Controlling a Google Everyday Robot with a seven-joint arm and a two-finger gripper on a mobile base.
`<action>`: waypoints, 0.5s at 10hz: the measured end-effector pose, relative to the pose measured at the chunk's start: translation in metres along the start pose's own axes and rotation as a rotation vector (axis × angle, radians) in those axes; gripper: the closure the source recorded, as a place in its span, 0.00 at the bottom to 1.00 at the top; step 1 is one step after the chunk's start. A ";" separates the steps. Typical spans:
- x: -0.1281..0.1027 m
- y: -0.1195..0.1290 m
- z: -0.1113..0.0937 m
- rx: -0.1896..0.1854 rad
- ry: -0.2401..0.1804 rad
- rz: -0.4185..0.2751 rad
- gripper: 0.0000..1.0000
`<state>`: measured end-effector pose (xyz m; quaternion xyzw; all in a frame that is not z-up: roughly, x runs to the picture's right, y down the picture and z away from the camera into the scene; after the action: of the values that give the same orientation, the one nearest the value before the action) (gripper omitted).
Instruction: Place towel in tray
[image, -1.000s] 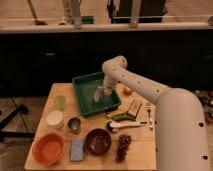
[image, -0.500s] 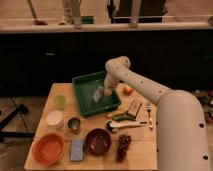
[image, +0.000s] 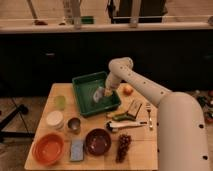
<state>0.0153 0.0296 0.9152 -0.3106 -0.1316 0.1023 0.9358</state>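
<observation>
Camera view: the gripper (image: 101, 93) was parked inside the tray (image: 80, 83) with the towel (image: 98, 94); jaw state couldn't be told. Release judged next.

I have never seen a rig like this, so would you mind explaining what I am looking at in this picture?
This is one camera view, looking down at a wooden table. The big white shape on the right is the robot's single arm. Its gripper sits at the arm's end, over the green tray, right at a pale towel inside the tray. Around the tray lie an orange bowl, a dark red bowl, a blue sponge, grapes, a metal cup, a white bowl, a green cup, a fork and a peach-coloured fruit.
</observation>
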 end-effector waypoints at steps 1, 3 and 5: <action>-0.002 0.000 0.001 -0.004 -0.007 -0.004 1.00; -0.003 0.001 0.002 -0.008 -0.016 -0.010 1.00; -0.005 0.002 0.003 -0.012 -0.028 -0.023 0.98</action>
<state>0.0098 0.0312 0.9152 -0.3132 -0.1486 0.0953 0.9331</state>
